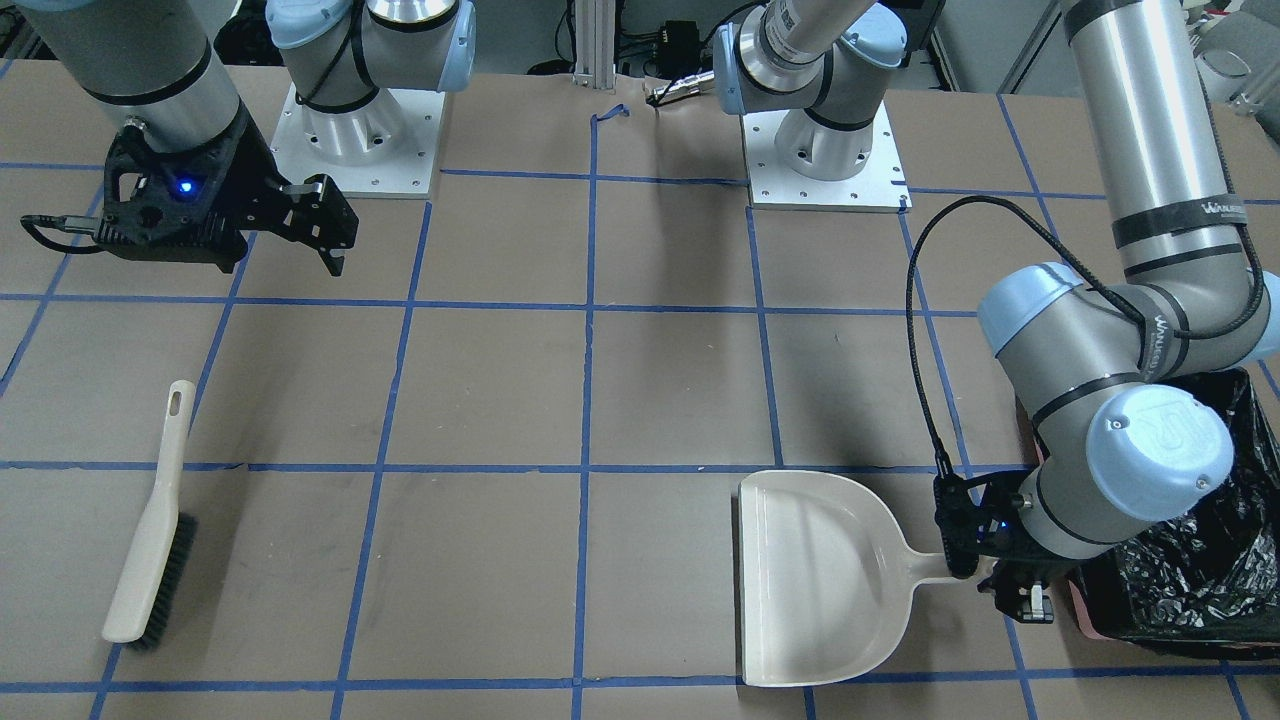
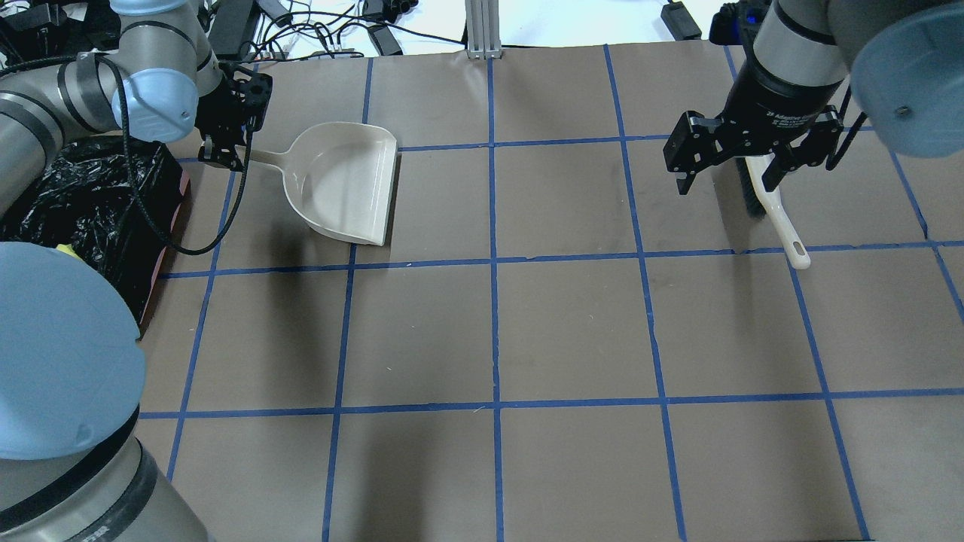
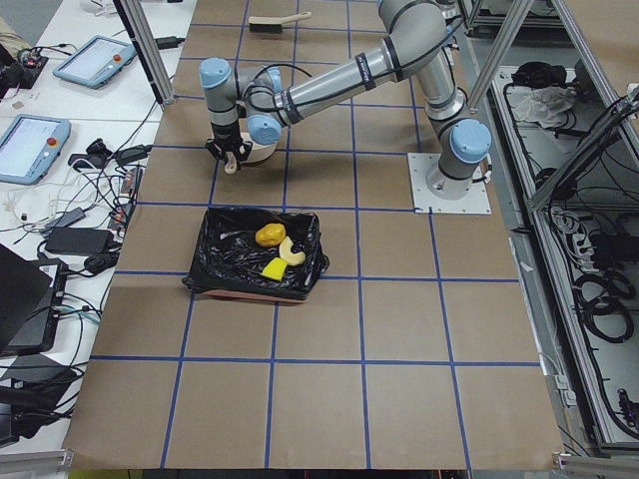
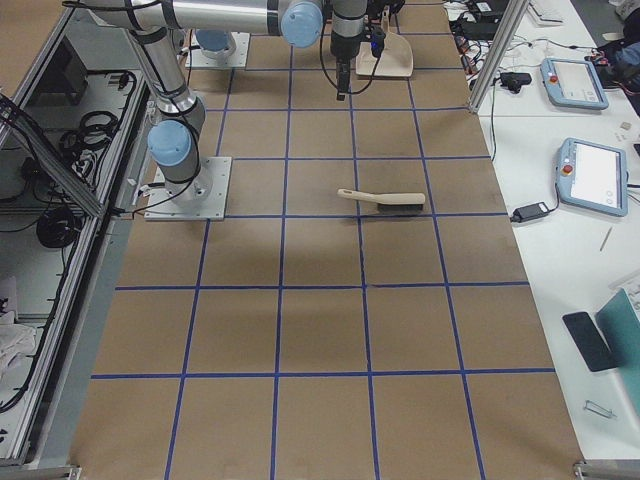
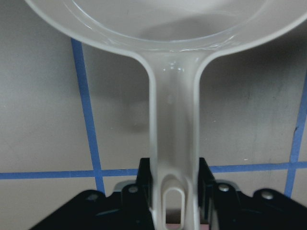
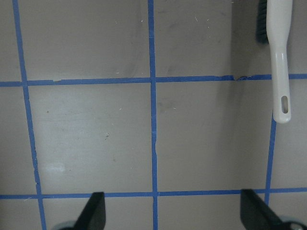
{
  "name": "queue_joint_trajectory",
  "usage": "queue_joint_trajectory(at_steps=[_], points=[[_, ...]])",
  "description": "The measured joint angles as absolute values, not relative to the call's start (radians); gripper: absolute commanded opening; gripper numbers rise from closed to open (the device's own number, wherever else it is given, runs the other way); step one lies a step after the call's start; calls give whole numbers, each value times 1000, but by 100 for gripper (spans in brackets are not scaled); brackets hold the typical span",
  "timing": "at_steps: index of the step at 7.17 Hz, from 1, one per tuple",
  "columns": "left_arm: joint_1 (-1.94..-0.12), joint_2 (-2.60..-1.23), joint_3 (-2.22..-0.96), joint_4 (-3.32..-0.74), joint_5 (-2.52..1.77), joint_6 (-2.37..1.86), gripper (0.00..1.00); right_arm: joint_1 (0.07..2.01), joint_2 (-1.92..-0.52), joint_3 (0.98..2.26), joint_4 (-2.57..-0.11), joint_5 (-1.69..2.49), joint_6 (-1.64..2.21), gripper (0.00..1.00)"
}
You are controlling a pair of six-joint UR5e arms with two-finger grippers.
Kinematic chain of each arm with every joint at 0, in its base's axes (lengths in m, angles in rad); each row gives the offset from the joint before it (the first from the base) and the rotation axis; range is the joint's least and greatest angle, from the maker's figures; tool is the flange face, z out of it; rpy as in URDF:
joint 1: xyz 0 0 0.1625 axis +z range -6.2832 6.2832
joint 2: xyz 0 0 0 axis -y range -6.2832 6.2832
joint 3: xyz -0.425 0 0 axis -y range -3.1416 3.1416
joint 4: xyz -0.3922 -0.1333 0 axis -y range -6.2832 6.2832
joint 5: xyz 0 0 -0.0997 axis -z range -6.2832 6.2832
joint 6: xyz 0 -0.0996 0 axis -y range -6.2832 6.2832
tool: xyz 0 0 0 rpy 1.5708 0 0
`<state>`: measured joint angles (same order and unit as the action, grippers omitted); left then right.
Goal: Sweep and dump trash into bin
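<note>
I log, from overhead: left gripper [image 5: 175,179] clamped on dustpan [image 2: 346,181] handle, pan flat, bin [image 3: 205,261] holding trash [image 3: 270,236] at its nine o'clock, presumably for setting down; right gripper [image 2: 727,184] wide, empty, brush [image 1: 150,540] loose about four o'clock.

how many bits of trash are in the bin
3 in the black-lined bin: a round orange-yellow lump, a pale curved piece beside it, a flat yellow piece nearby. Folds may hide more.

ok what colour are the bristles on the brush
Black. The brush bristles show best in the exterior front-facing view.
</note>
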<state>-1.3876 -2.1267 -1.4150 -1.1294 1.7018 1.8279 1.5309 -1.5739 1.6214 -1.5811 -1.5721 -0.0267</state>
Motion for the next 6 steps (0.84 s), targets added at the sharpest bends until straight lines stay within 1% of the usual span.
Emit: queue_joint_trajectory(at_steps=[2,3,4,6], points=[[-1388,-2121,-1434,-1133,1688,1842,0,1531,-1574,1621,-1584,-1573,-26,100],[-1388,-2120,-1442,-1133,1684,1840,10,1531,-1574,1621,-1585,-1573,-26,100],[-1388,-2120,-1446,-1133,1682,1836,38,1531,-1574,1621,-1585,-1573,-26,100],[-1386,-2125,-1447,-1127,1681,1828,57,1531,-1574,1621,-1584,-1573,-26,100]])
